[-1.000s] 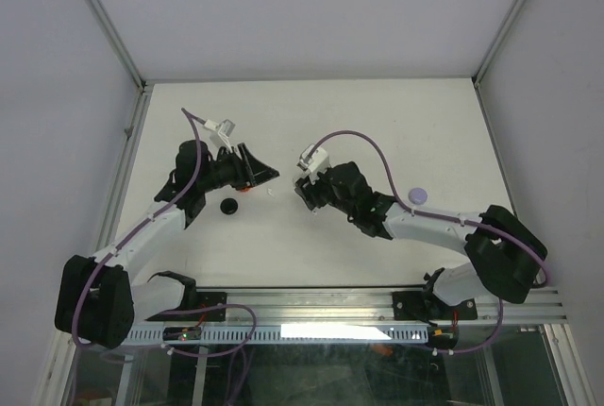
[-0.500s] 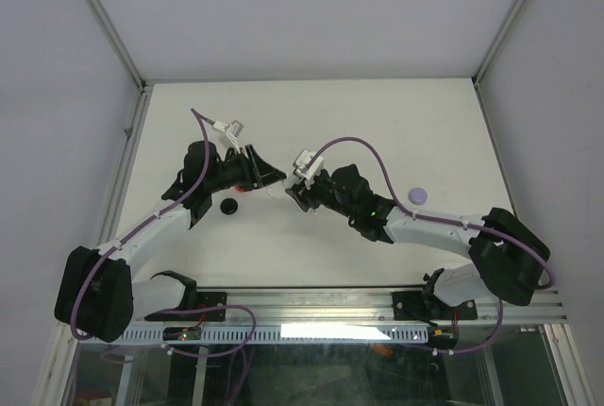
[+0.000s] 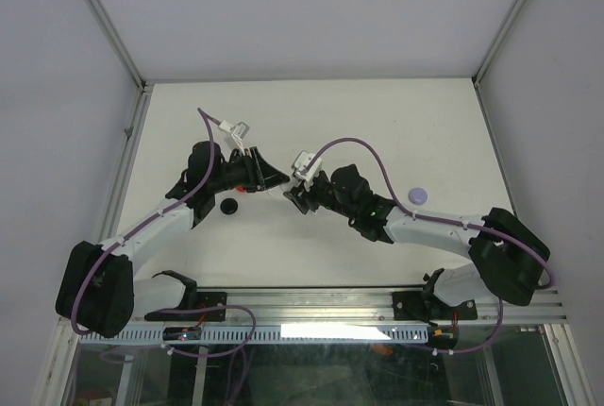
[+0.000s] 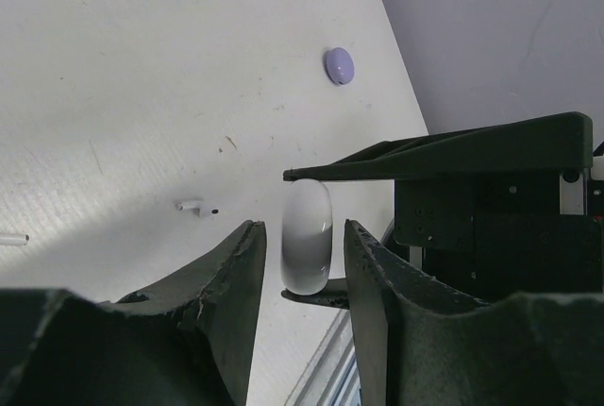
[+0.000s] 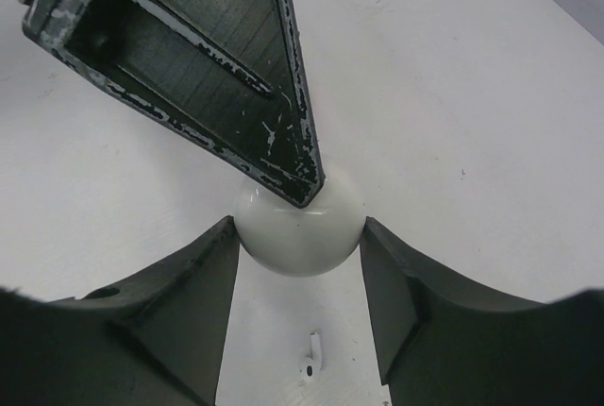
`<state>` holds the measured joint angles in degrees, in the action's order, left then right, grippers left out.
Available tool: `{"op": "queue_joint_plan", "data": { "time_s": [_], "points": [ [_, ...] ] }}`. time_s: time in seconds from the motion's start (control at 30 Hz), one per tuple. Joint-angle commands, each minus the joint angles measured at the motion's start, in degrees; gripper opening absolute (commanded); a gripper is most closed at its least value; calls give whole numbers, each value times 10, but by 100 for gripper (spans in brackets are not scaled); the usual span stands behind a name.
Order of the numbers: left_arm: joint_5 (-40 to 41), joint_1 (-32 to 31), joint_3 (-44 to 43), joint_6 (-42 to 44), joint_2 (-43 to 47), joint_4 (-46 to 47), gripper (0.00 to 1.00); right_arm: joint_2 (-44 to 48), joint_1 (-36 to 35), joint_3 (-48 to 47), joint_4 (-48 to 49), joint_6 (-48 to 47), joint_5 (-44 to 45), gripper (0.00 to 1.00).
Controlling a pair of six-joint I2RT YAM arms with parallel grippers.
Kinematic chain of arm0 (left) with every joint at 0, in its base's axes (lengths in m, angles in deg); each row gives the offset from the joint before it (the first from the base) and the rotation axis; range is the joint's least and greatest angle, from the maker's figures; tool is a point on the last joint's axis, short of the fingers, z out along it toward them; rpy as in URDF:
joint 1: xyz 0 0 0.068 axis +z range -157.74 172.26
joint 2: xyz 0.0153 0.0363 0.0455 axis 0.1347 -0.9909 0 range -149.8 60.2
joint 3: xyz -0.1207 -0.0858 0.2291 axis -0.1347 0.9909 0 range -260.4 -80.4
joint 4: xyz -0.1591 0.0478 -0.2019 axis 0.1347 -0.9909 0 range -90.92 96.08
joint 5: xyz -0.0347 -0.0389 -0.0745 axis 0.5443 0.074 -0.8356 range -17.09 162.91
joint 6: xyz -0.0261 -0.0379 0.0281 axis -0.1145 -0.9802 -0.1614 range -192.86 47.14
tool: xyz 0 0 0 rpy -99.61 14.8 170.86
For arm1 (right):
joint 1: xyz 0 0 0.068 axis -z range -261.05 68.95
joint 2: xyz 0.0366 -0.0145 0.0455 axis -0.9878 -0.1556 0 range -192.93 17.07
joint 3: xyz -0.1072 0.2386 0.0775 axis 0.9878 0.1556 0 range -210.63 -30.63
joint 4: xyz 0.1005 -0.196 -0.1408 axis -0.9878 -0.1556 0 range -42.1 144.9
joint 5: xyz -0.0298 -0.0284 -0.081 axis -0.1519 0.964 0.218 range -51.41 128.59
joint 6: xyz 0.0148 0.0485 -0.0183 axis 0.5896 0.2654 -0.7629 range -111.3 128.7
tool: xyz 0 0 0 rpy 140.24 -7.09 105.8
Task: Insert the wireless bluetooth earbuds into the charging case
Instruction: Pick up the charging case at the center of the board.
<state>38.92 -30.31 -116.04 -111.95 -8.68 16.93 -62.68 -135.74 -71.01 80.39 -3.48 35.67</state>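
Left gripper point(image 4: 302, 228) has swung in, jaws narrowing but still loose around the white case point(image 4: 307, 247) that the right gripper point(image 5: 300, 227) clamps; an earbud point(image 5: 310, 357) waits nearby.

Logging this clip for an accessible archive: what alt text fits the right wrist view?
A round white charging case is held between the right gripper's two dark fingers, while the scuffed black fingers of the left gripper reach in from the top of the frame to its upper edge. A small white earbud lies on the pale table just below the case.
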Motion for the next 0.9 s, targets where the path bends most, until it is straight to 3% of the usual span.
{"op": "queue_joint_plan", "data": {
  "time_s": [0.0,0.3,0.53,0.73,0.87],
  "points": [
    [-26,-5,2,26,9,42,38,18,-5,-17,36,-7,-17,56],
    [-58,-6,5,56,23,48,8,34,-3,-11,32,-8,-17,64],
    [-60,-5,1,121,62,34,0,68,13,-4,9,-2,-61,74],
    [-59,-6,-26,202,78,-18,0,108,82,-25,-85,3,-183,76],
    [-89,-6,-39,239,83,-23,0,123,141,-36,-118,23,-364,76]
  ]
}}
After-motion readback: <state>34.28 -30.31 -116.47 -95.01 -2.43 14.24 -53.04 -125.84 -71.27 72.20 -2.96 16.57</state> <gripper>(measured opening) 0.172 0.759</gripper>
